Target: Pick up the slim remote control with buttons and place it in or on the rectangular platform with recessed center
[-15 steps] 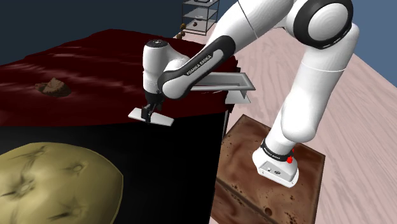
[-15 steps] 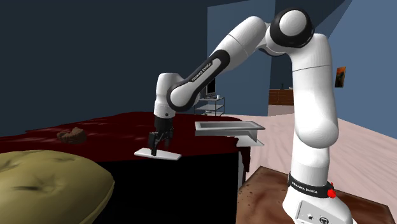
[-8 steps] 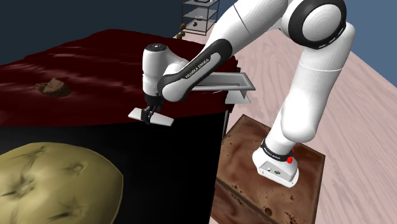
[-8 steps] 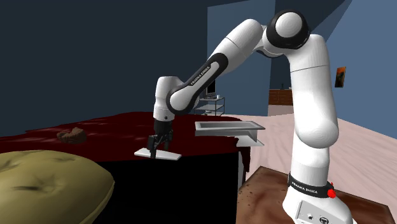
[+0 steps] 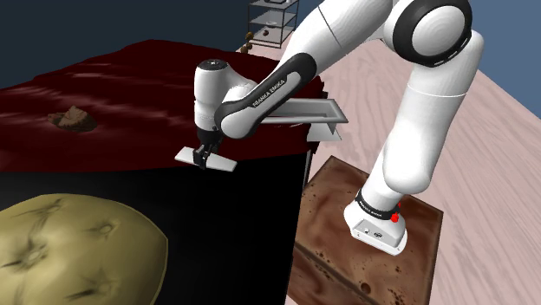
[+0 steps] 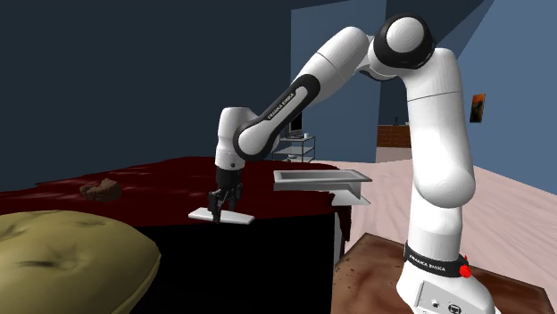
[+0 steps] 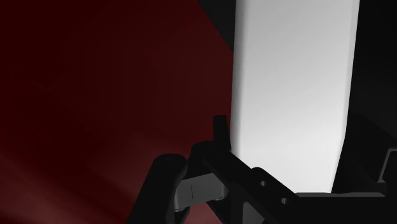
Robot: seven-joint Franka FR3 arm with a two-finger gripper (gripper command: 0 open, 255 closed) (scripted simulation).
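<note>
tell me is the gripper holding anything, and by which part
Nothing is held, it seems. The open gripper straddles the remote across its width: one finger sits at its edge, and the other stands clear of it.

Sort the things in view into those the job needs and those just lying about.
Needed: flat white slab-shaped remote, grey rectangular recessed tray, black end effector.
Lying about: small brown lump, olive tufted cushion, distant wire shelf rack.

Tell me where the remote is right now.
The white remote lies at the edge of the dark red surface, right under the gripper, to the shoulder view's left of the grey platform.
</note>
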